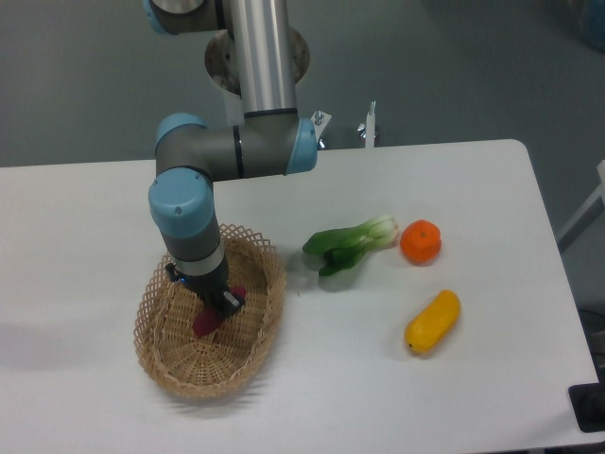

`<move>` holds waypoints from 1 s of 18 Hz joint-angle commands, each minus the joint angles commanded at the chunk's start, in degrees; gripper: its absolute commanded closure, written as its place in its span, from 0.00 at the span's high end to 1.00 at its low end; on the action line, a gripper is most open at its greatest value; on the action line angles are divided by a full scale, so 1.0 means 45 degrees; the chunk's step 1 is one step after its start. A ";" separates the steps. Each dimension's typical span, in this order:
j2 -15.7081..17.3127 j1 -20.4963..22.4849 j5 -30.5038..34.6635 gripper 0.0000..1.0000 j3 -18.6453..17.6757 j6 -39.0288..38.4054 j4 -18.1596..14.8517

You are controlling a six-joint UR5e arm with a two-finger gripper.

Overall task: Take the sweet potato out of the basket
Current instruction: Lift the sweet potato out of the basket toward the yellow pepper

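The oval tan wicker basket (255, 331) sits on the white table at the front left. The magenta sweet potato (204, 324) lies inside it, mostly hidden; only its lower end and a bit by the rim side show. My gripper (216, 305) reaches straight down into the basket, right over the sweet potato. Its fingers are around or on the tuber, but the arm's wrist hides them, so I cannot tell whether they are closed on it.
A green bok choy (350, 244) lies right of the basket. A round orange (421, 241) sits beside it. A yellow oblong fruit (433, 322) lies toward the front right. The table's right edge (553, 284) is near them.
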 joint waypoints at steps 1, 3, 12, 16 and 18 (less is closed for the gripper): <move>0.0118 0.0118 -0.0019 0.17 0.0137 0.0215 -0.0001; 0.0313 0.0565 -0.0039 0.17 0.0469 0.0780 -0.0194; 0.0529 0.3279 -0.0156 0.17 0.3516 0.3571 -0.4082; 0.0548 0.4802 -0.0428 0.17 0.3615 0.5700 -0.4141; 0.0626 0.5487 -0.0818 0.17 0.3654 0.6502 -0.4141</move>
